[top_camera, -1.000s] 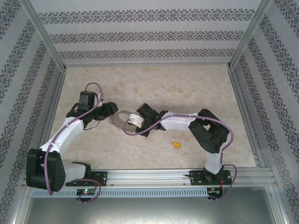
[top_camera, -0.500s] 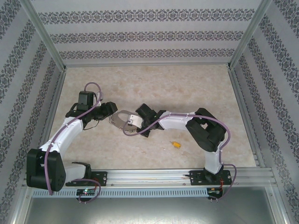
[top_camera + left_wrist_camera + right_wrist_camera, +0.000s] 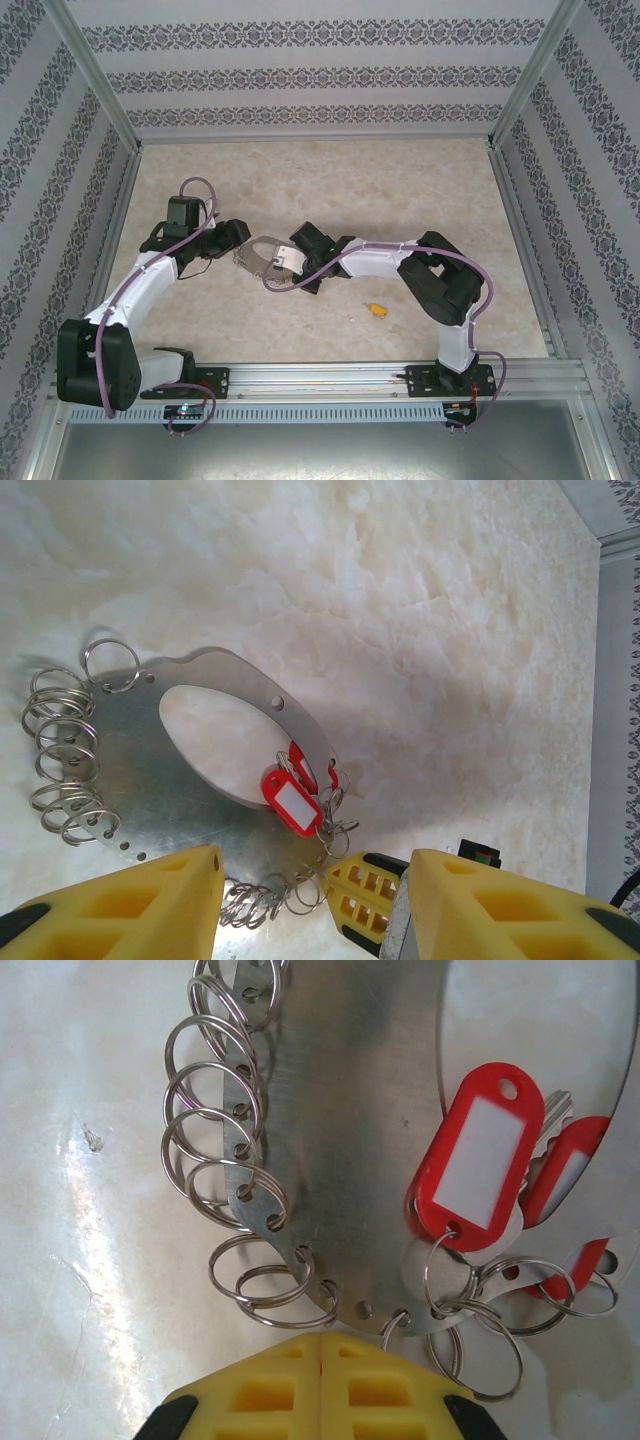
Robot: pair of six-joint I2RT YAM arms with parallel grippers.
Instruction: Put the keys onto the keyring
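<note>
Key [image 3: 376, 309]: tiny yellow-orange piece, lying loose on the table [image 3: 400, 190], right of centre toward the near edge, just in front of the right arm's forearm [image 3: 380, 262]. Neither gripper touches it. It sits well apart from the keyring.

Keyring [image 3: 256, 254]: flat grey metal plate with an oval cut-out, lying flat left of the table's centre, between the two grippers. Split rings [image 3: 205, 1090] are threaded through holes along its rim. Red tags [image 3: 478, 1150] with white labels hang on rings at one end, and a silver key blade sits partly under them.

Right gripper [image 3: 322, 1345]: yellow fingers pressed fully together, tip right at the plate's rim among the split rings. Can't tell whether a ring is pinched between them.

Left gripper [image 3: 315, 865]: jaws roughly half apart, hovering over the plate's opposite edge. One finger [image 3: 120, 900] overlaps the plate and the other is off it, on the table side. Nothing visibly clamped. The right gripper's yellow tip shows in the gap between them.
</note>
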